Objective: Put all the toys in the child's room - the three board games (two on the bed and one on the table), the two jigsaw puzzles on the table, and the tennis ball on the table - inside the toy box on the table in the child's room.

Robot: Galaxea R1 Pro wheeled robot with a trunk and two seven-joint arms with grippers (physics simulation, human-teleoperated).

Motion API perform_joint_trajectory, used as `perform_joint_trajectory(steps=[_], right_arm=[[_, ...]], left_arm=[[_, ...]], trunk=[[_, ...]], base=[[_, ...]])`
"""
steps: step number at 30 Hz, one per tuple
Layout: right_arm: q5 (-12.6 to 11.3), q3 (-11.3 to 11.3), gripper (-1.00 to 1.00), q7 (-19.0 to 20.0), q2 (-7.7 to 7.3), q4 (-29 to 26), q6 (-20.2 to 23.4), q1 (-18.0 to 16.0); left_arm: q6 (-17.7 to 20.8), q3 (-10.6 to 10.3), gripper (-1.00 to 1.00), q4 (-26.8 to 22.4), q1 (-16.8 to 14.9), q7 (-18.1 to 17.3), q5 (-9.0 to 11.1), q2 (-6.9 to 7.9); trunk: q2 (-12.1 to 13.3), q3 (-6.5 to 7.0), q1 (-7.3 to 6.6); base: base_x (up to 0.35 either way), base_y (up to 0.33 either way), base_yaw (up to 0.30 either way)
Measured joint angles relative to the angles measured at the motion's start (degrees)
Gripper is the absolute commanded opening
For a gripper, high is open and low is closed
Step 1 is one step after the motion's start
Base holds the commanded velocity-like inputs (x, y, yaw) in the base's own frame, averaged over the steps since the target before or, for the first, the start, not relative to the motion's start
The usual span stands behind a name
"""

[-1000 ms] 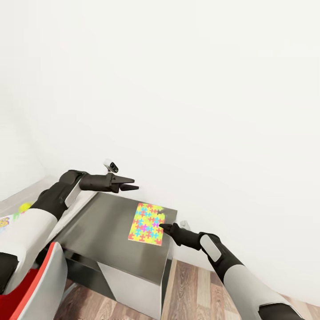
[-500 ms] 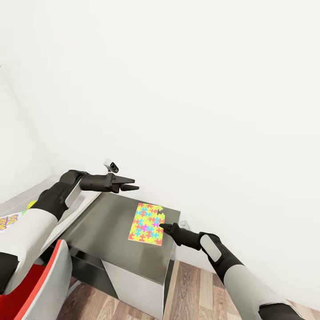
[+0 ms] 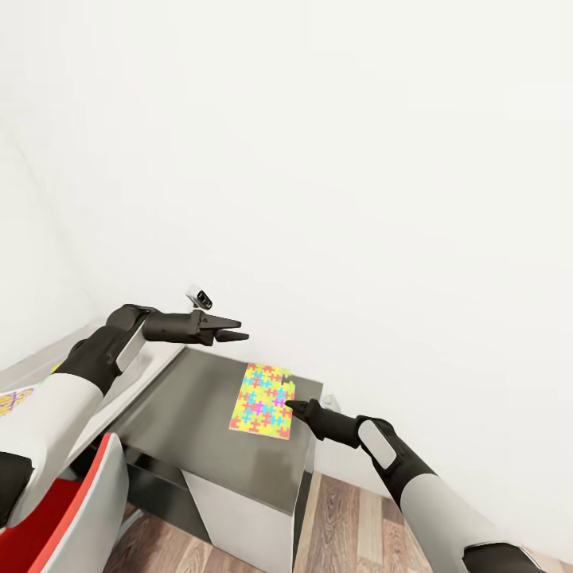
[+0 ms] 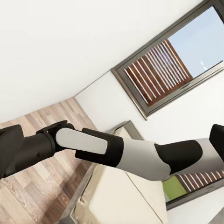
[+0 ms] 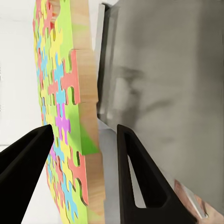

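A jigsaw puzzle [image 3: 261,399], a thin square board of bright interlocking patches, hangs tilted over a dark grey desk [image 3: 187,418]. My right gripper [image 3: 290,407] is shut on its near right edge. In the right wrist view the black fingers [image 5: 133,172] stand on either side of the puzzle [image 5: 60,93] and its wooden edge. My left gripper [image 3: 236,329] is held in the air above the desk's far left corner, open and holding nothing. At the far left, part of a board game lies on the pale table [image 3: 32,362]. The toy box is out of view.
A red and white chair [image 3: 76,517] stands at the lower left, close to the desk. A bare white wall rises right behind the desk. Wood-plank floor [image 3: 350,517] shows to the desk's right. The left wrist view looks past my right arm [image 4: 112,151] to a beige bed [image 4: 119,196] and a window [image 4: 172,60].
The whole view has swung a little, so the desk and the pale table have slid rightward in the picture. Both arms keep their pose, and the puzzle stays in the right gripper.
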Motion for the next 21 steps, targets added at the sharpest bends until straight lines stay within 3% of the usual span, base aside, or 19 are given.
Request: perform_joint_trajectory(steps=[10, 21], right_arm=[[-0.01, -0.02, -1.0, 0.0, 0.0, 0.0, 0.0, 0.0], [-0.03, -0.02, -1.0, 0.0, 0.0, 0.0, 0.0, 0.0]], left_arm=[[-0.05, 0.24, 1.0, 0.0, 0.01, 0.0, -0.01, 0.09], [-0.05, 0.3, 1.0, 0.0, 0.0, 0.0, 0.01, 0.15]], trunk=[[0.01, 0.85, 0.0], [0.01, 0.94, 0.0]], base=[[0.0, 0.0, 0.0], [0.0, 0.0, 0.0]])
